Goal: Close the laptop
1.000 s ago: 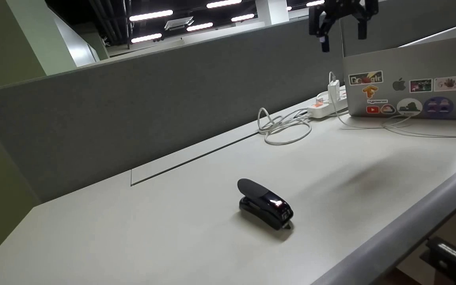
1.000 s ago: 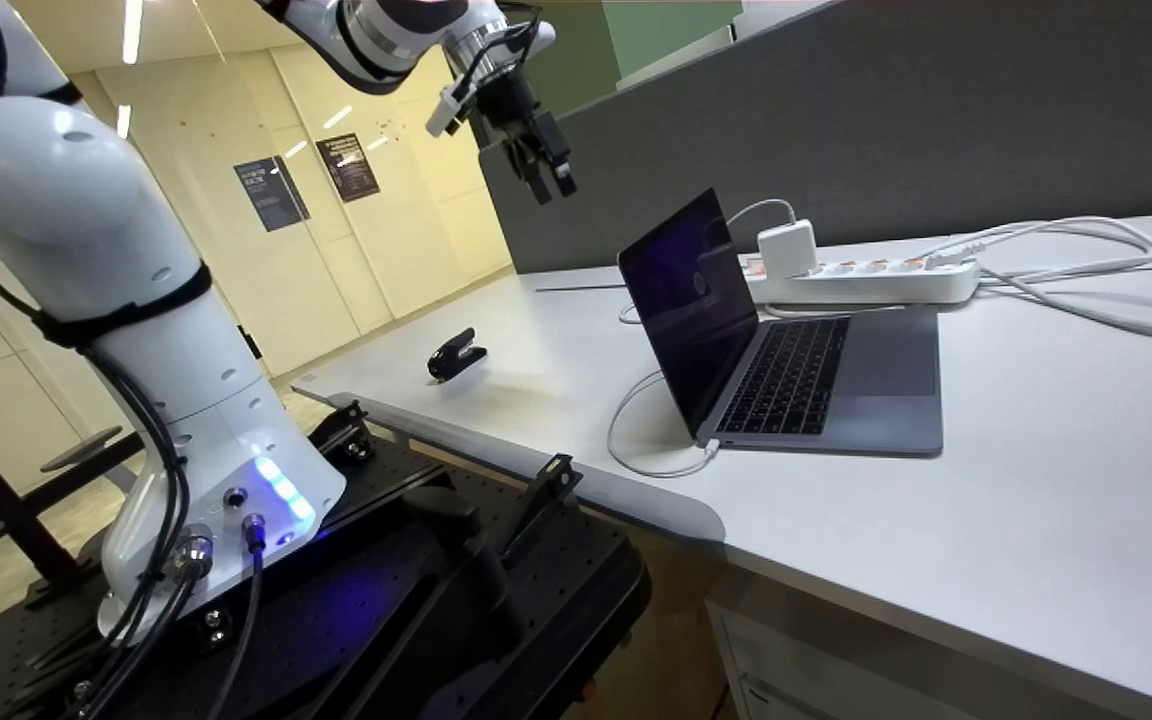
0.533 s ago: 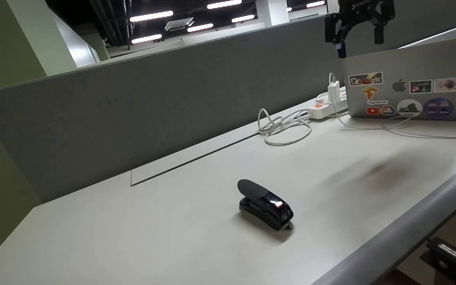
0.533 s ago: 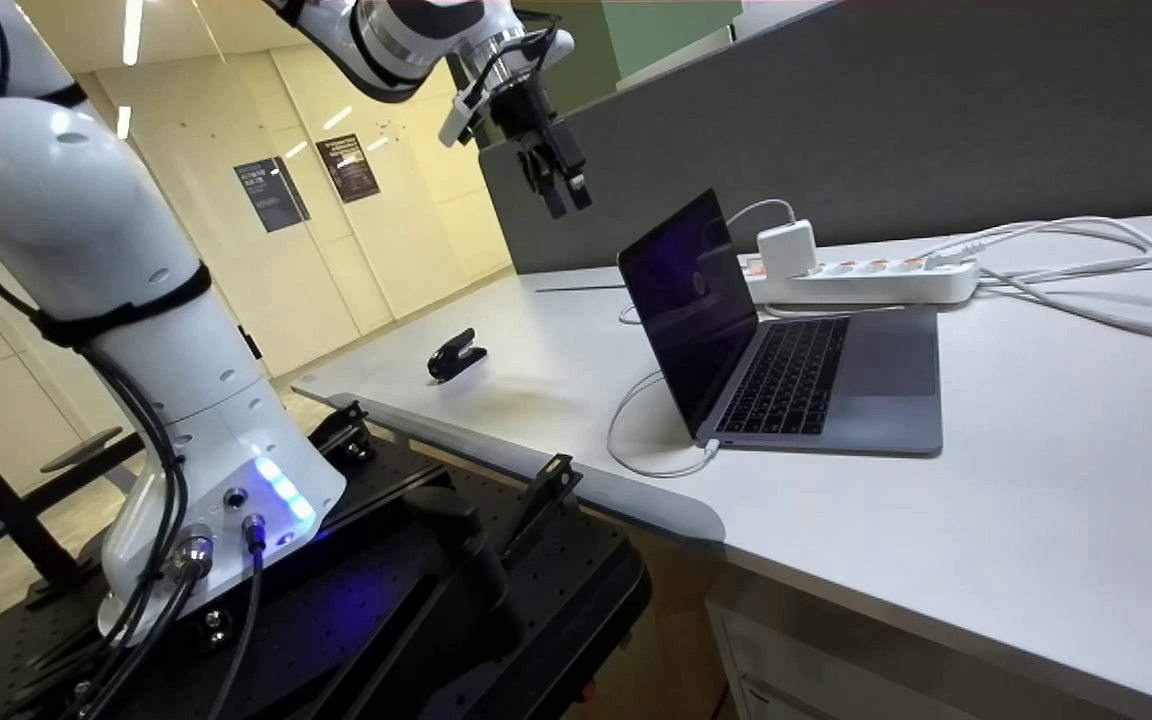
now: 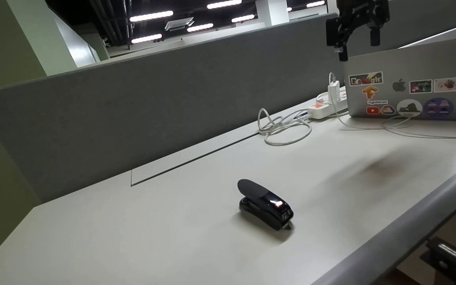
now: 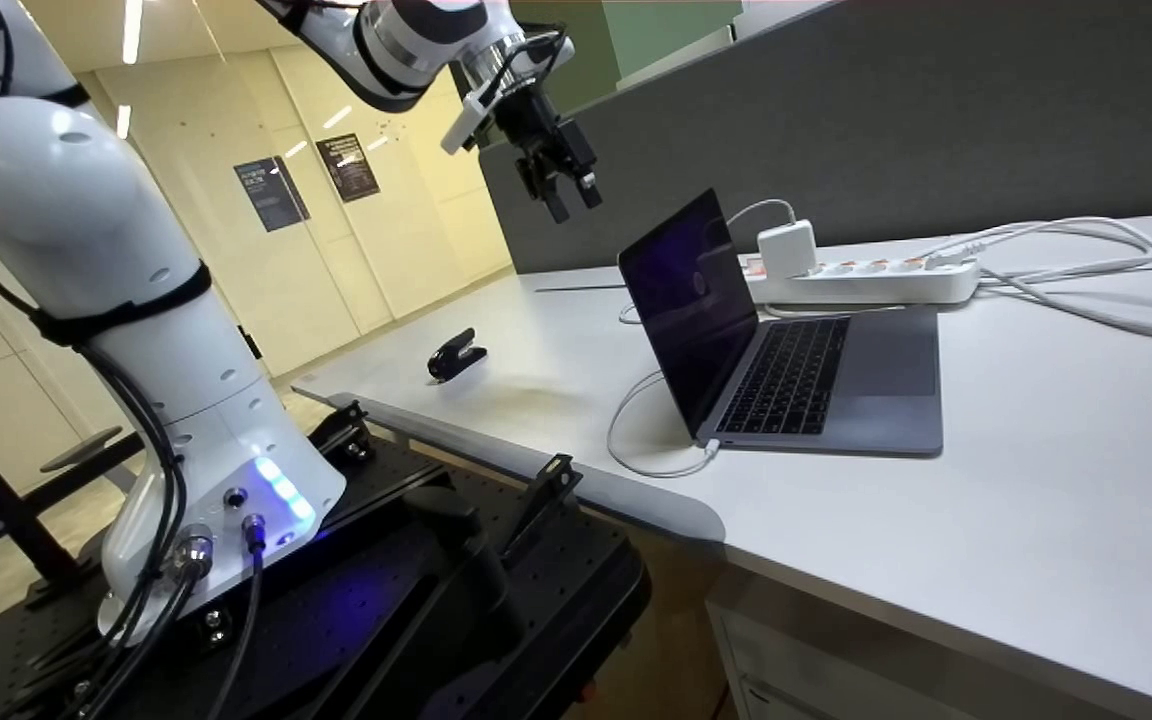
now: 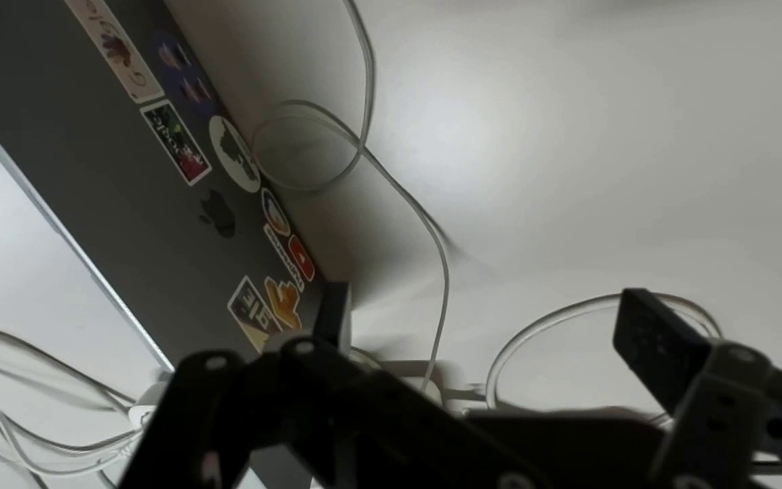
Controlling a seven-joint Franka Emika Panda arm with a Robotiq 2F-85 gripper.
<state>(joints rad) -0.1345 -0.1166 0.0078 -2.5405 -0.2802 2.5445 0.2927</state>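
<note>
One desk (image 5: 164, 233) bearing the open laptop (image 6: 776, 370) is backed by a partition (image 5: 172, 111), and the fingers (image 7: 659, 343) are spread wide around air only.

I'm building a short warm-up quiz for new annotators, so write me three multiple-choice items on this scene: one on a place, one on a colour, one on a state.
1. Where is the black stapler relative to the laptop?
A) Resting on top of it
B) Underneath it
C) On the desk, apart from it

2. What colour is the power strip?
A) White
B) Black
C) Green

3. How does the gripper stand?
A) Shut on the black stapler
B) Open, holding nothing
C) Shut on the laptop

Right letters:
1: C, since both exterior views show desk surface between the black stapler and the laptop.
2: A, since it shows white in both exterior views.
3: B, since in the wrist view its fingers are wide apart with nothing clamped between them.
</note>
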